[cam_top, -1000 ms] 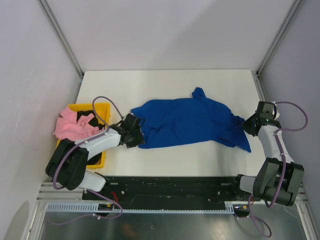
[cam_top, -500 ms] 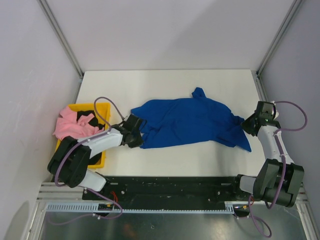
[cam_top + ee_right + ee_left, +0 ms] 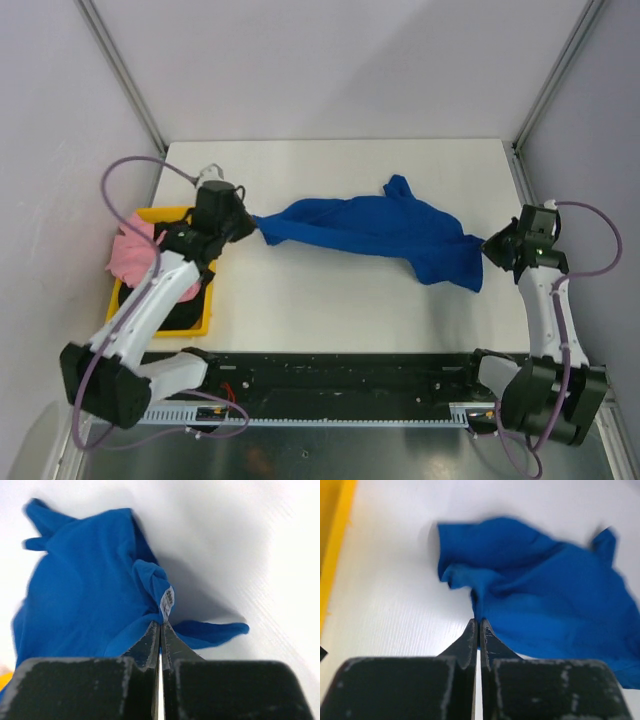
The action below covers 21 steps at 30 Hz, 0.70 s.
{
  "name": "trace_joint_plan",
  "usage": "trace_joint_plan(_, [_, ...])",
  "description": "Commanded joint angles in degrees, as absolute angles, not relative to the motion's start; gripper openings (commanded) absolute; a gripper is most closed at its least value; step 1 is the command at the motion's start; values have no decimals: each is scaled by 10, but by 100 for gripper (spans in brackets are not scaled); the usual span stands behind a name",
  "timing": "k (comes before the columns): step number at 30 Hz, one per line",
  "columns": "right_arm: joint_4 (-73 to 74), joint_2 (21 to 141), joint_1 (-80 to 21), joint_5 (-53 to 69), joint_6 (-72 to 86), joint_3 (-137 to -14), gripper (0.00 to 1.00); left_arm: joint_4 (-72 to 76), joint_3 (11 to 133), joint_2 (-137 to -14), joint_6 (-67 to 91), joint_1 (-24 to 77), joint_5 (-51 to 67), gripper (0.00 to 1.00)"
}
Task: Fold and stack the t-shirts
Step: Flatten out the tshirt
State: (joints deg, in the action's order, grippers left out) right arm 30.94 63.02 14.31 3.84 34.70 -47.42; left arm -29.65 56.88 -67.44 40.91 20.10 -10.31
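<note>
A royal-blue t-shirt [image 3: 375, 230] hangs stretched between both arms across the middle of the white table [image 3: 330, 170]. My left gripper [image 3: 256, 226] is shut on the shirt's left end; in the left wrist view its fingertips [image 3: 479, 625] pinch blue cloth [image 3: 545, 595]. At the shirt's right end my right gripper [image 3: 487, 250] is also shut on the cloth, and the right wrist view shows its tips [image 3: 160, 626] clamping a fold with a small white label [image 3: 167, 600]. A pink t-shirt [image 3: 135, 252] and a black t-shirt [image 3: 185, 305] lie in the bin at the left.
A yellow plastic bin [image 3: 190, 325] stands at the table's left edge under my left arm. Grey walls with metal posts [image 3: 125, 75] close in the table on three sides. Purple cables loop off both arms.
My left gripper has shut on the blue shirt's left end and lifted up and back. The shirt has been pulled narrower, its ends off the table but its back part still lying on it. The right gripper has kept its hold.
</note>
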Motion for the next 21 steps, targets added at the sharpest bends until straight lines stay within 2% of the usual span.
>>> trace_joint_plan(1, [324, 539, 144, 77, 392, -523, 0, -339, 637, -604, 362, 194, -161, 0])
trace_joint_plan(11, [418, 417, 149, 58, 504, -679, 0, -349, 712, -483, 362, 192, -182, 0])
trace_joint_plan(17, [518, 398, 140, 28, 485, -802, 0, -359, 723, -405, 368, 194, -163, 0])
trace_joint_plan(21, [532, 416, 138, 8, 465, -874, 0, -361, 743, -409, 376, 193, -167, 0])
